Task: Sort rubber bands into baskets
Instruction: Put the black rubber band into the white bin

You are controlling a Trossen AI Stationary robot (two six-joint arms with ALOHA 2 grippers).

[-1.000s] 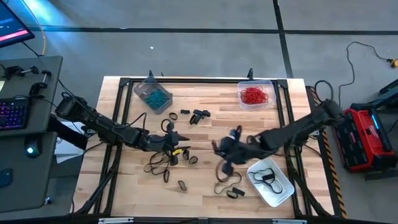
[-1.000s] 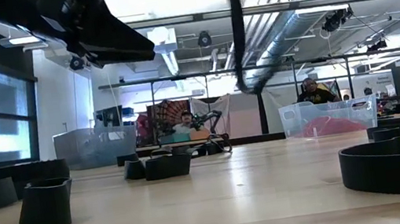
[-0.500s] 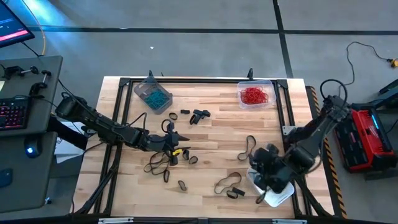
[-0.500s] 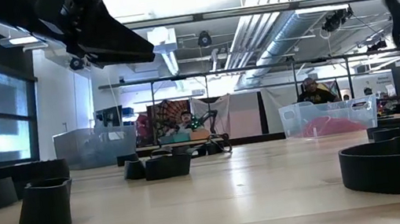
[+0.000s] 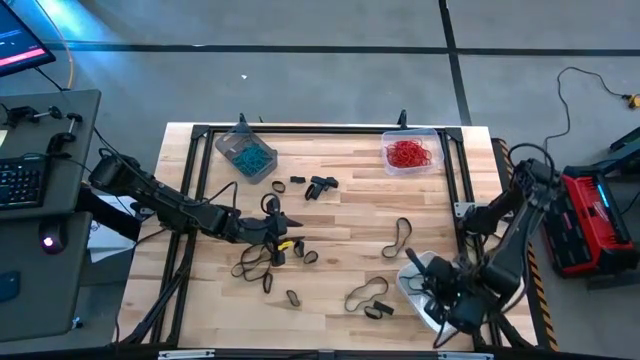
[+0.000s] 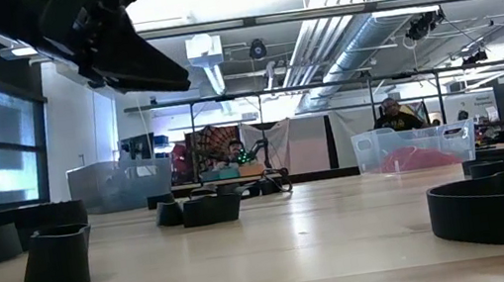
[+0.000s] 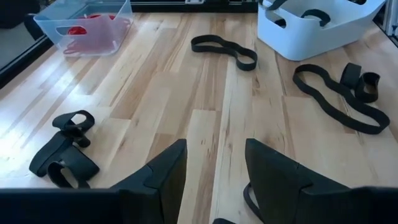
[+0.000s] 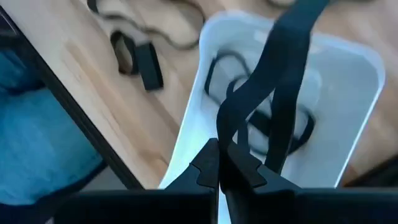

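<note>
Worktop (image 5: 340, 215) of pale wood planks as landmark, read from its left side across. At the far-left corner, grey-tinted basket (image 5: 245, 153) holding teal bands (image 5: 248, 157). Over the left-middle of the worktop, left gripper (image 5: 283, 233) low above a cluster of loose black bands (image 5: 262, 262), fingers (image 7: 163, 177) apart with nothing between them. Toward the middle, more black bands: a small knot (image 5: 318, 186) near the far side, one long loop (image 5: 400, 236) right of centre, another tangle (image 5: 367, 297) by the near edge. At the far-right corner, clear basket (image 5: 412, 150) with red bands (image 5: 409, 153). At the near-right corner, whitish basket (image 5: 414, 300) with black bands inside; right gripper (image 5: 447, 297) over it, fingers (image 8: 208, 167) pinched together on a dangling black band (image 8: 283, 68) hanging above that basket.
</note>
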